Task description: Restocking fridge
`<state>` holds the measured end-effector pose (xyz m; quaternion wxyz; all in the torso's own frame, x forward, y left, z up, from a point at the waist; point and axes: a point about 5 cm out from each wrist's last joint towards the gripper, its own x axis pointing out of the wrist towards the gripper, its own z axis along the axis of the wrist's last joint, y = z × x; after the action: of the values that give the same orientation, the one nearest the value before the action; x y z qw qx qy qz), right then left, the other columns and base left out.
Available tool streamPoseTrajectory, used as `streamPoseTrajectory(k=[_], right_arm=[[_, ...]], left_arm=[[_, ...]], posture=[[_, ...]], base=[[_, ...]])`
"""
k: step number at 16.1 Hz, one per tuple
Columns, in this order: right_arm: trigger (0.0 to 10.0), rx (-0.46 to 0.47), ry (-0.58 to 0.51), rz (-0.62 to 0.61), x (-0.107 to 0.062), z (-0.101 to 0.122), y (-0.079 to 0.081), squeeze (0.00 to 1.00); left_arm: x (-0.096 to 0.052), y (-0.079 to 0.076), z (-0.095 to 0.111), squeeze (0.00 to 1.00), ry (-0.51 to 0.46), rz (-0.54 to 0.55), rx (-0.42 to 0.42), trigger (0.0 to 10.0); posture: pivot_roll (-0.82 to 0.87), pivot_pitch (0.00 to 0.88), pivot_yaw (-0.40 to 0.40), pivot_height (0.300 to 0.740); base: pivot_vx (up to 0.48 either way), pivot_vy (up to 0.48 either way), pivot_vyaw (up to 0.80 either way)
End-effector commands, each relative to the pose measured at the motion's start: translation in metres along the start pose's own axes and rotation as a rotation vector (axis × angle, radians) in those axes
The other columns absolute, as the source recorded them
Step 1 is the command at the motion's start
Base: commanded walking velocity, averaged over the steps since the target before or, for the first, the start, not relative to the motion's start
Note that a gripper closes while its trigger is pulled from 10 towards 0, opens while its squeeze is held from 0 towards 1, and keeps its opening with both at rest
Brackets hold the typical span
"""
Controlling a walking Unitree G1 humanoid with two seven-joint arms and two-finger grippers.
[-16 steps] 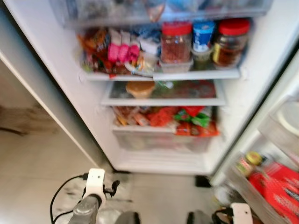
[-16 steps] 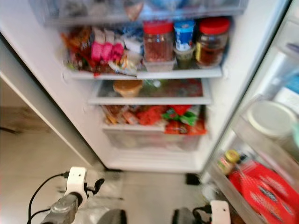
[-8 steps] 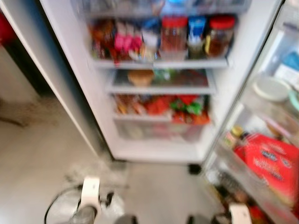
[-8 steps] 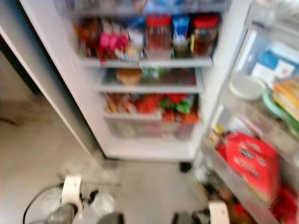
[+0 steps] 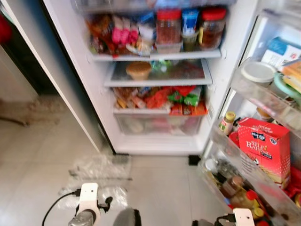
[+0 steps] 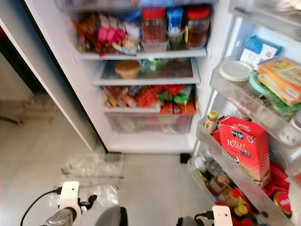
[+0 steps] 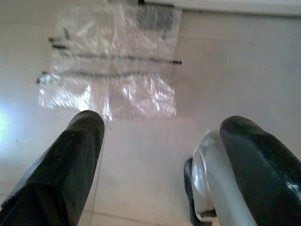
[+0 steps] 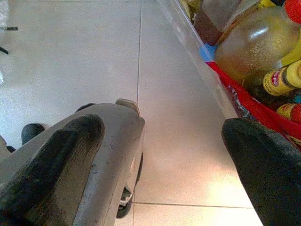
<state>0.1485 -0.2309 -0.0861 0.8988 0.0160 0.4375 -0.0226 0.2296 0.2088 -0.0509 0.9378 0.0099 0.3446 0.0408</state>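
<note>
The fridge (image 5: 155, 147) stands open ahead of me. Its upper shelf (image 5: 155, 55) holds two red-lidded jars (image 5: 168, 26), a blue-lidded tub (image 5: 190, 21) and pink packets (image 5: 123, 35). A brown bowl (image 5: 138, 69) sits one shelf lower, above red and green packets (image 5: 164, 99) and a clear drawer (image 5: 155, 125). Both arms hang low: the left arm (image 5: 87, 202) and the right arm (image 5: 242, 217). My left gripper (image 7: 162, 127) is open over the floor tiles with nothing in it. My right gripper (image 8: 164, 127) is open beside the bottom door rack (image 8: 207, 70), also holding nothing.
The open door on my right carries racks (image 5: 244, 165) with a red box (image 5: 263, 148), a white-lidded tub (image 5: 257, 72), a small yellow-capped bottle (image 5: 227, 123) and oil bottles (image 8: 254, 47). Clear plastic bags (image 5: 101, 167) lie on the tiles before the fridge. A grey wall edge (image 5: 56, 80) runs along the left.
The camera has pulled back and turned right, so more of the door racks and floor shows, and the blur has gone. Both arms still hang low.
</note>
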Motion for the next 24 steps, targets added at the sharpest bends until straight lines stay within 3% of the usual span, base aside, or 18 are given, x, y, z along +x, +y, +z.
streamPoseTrajectory(k=[1, 24], right_arm=[[10.0, 0.014, 0.112, 0.027, -0.0058, -0.0282, 0.0092, 0.0], [10.0, 0.019, 0.114, 0.031, -0.0064, -0.0295, 0.0089, 0.0]], left_arm=[[-0.0018, 0.0061, -0.0056, 0.0, 0.025, 0.017, -0.007, 10.0], [-0.0001, -0.0009, -0.0015, 0.0, 0.009, 0.003, -0.014, 10.0]], posture=[[0.0, 0.124, 0.075, 0.641], [0.01, 0.126, 0.081, 0.641]], base=[[0.0, 0.48, 0.0], [0.0, 0.465, 0.0]])
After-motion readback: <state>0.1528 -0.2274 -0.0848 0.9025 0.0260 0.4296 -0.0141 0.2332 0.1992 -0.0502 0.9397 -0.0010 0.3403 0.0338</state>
